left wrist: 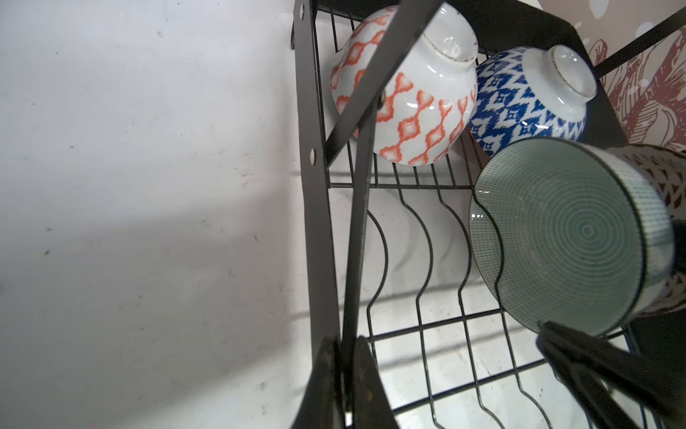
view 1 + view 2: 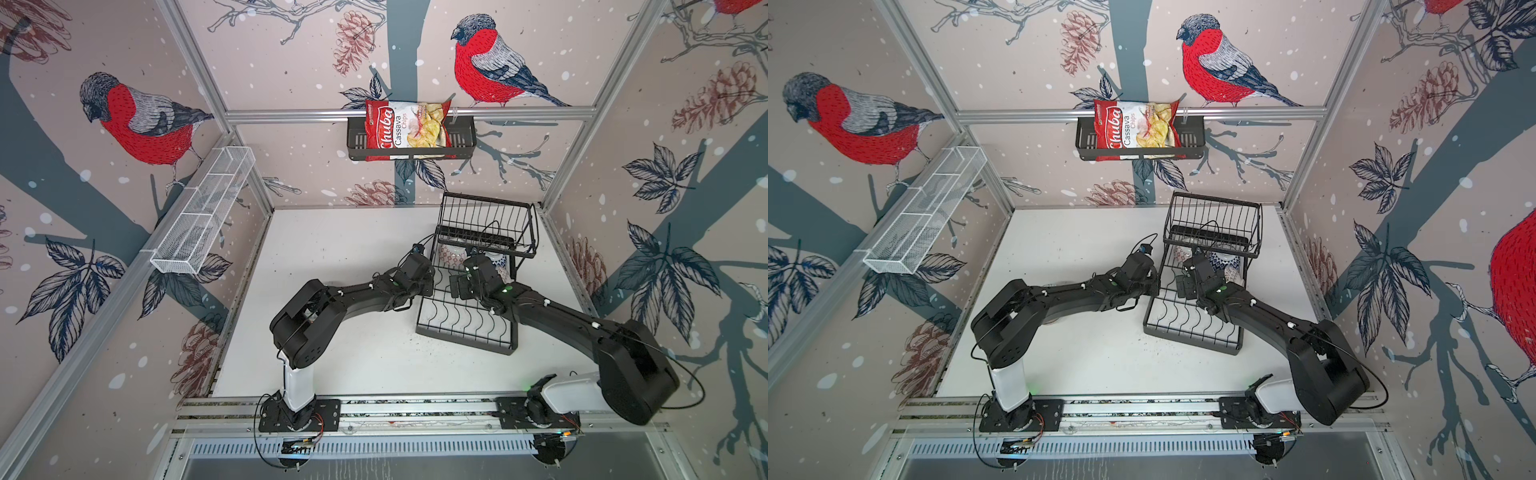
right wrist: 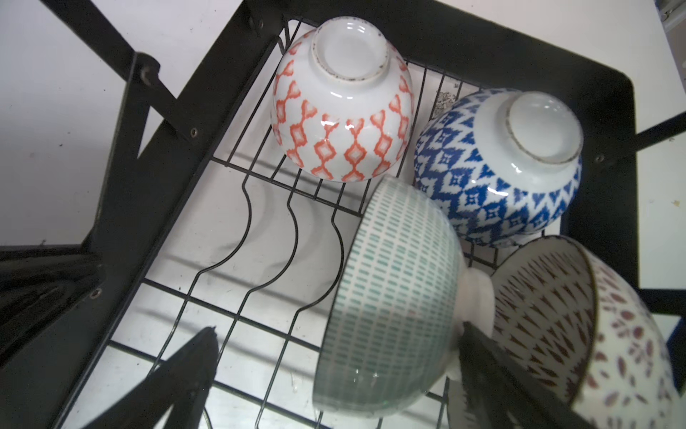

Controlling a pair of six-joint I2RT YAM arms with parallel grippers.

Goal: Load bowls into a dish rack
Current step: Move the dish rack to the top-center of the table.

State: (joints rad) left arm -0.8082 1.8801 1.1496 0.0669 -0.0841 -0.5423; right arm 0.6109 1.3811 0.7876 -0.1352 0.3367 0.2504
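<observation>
Four bowls are in the dish rack [image 3: 148,208], near its raised end: orange bowl [image 3: 341,122] and blue bowl [image 3: 497,174] upside down, teal bowl [image 3: 389,297] on its side, dark-red bowl [image 3: 594,334] beside it. My right gripper [image 3: 337,328] stands spread around the teal one, not clamping; my left gripper [image 1: 347,345] is pinched on the rack's frame. No loose bowl shows on the table [image 2: 332,249], though my arms hide part.

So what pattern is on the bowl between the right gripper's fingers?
Bowl: rows of teal-green dashes on white, best seen in the right wrist view.
</observation>
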